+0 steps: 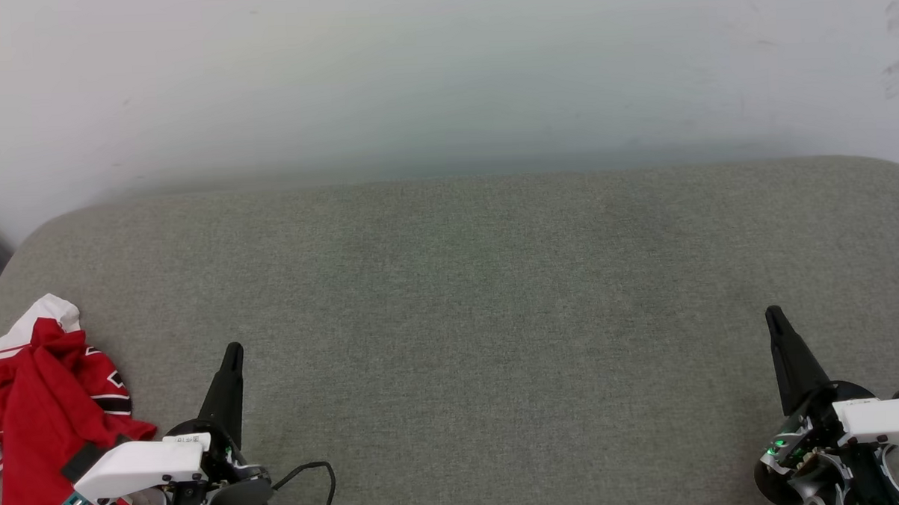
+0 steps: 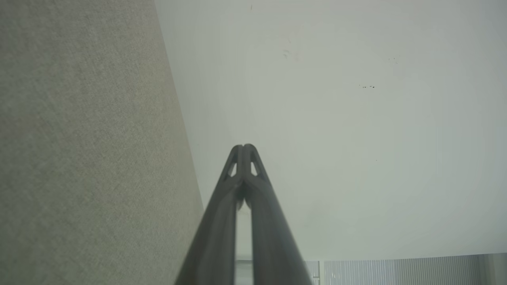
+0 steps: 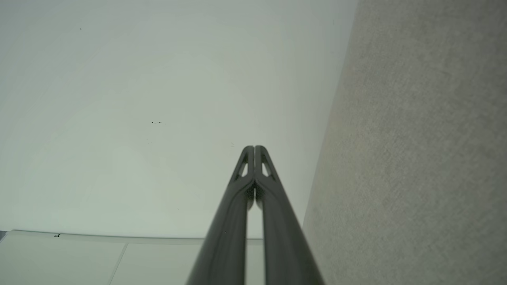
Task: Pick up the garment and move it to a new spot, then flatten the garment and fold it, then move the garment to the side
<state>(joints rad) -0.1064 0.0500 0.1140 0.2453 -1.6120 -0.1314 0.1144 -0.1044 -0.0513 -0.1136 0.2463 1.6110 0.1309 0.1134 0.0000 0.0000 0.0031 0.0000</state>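
Observation:
The garment (image 1: 40,405), red with white sleeves and striped trim, lies crumpled at the lower left of the head view, on the grey cushioned surface (image 1: 465,282). My left gripper (image 1: 232,353) is just to the right of it, shut and empty, its fingers pointing up that view. In the left wrist view the left gripper (image 2: 243,147) shows its tips pressed together. My right gripper (image 1: 773,316) sits far off at the lower right, shut and empty. The right wrist view has the right gripper (image 3: 254,148) with its tips touching too.
A pale wall (image 1: 443,73) rises behind the grey surface's rounded far edge. A thin black cable (image 1: 315,470) loops beside the left wrist. Both wrist views look along the surface's edge toward the wall.

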